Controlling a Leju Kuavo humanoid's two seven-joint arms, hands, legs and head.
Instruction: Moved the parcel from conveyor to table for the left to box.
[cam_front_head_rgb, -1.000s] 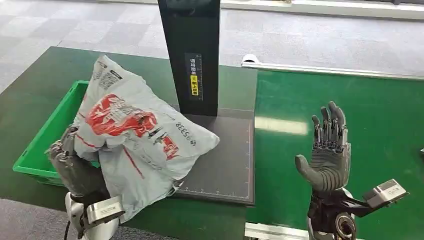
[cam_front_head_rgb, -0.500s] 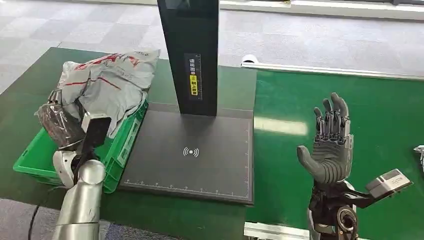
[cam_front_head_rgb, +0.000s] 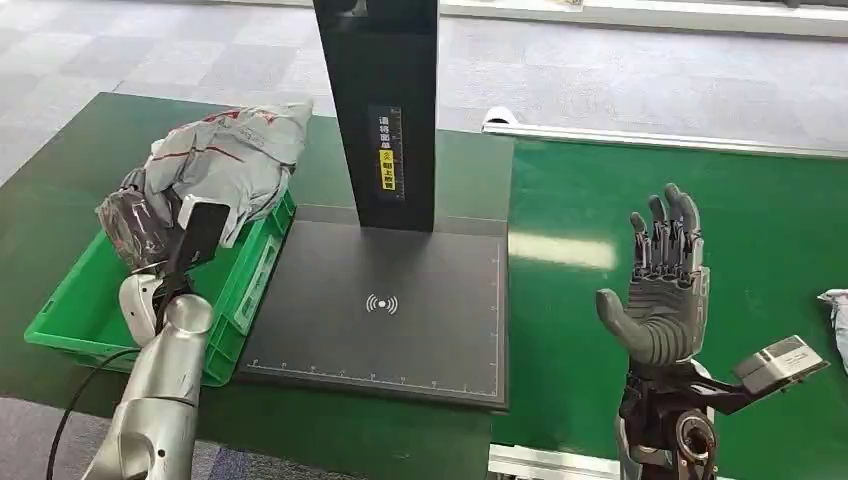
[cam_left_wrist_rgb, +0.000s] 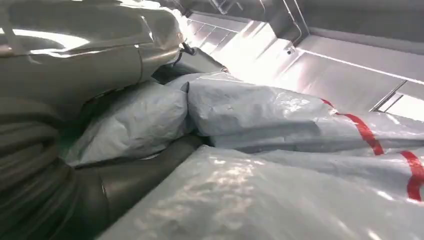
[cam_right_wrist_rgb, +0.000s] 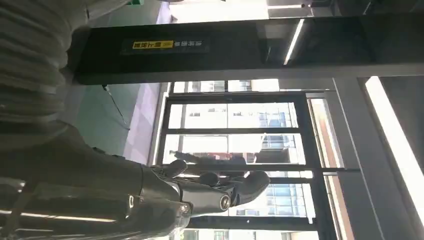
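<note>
Since a second ago the grey parcel (cam_front_head_rgb: 225, 160) has swung off the black scanner pad (cam_front_head_rgb: 385, 305) and now sits bunched over the far end of the green crate (cam_front_head_rgb: 75, 300), its bulk resting on the crate's far rim. Between half a second ago and now it has barely shifted. The left robot hand (cam_front_head_rgb: 140, 225) grasps the parcel from the near side, fingers dug into the crumpled plastic; in the left wrist view the film (cam_left_wrist_rgb: 300, 125) folds around the dark fingers (cam_left_wrist_rgb: 140, 175). The parcel lies straight ahead of that hand, its long axis running away from the robot and slightly rightward toward the scanner post (cam_front_head_rgb: 385, 110). To my eye, boxing it calls for lowering and letting go, since it hangs above the crate's floor. The right robot hand (cam_front_head_rgb: 660, 290) stands released, palm up and fingers spread, well apart over the green conveyor (cam_front_head_rgb: 760, 220).
</note>
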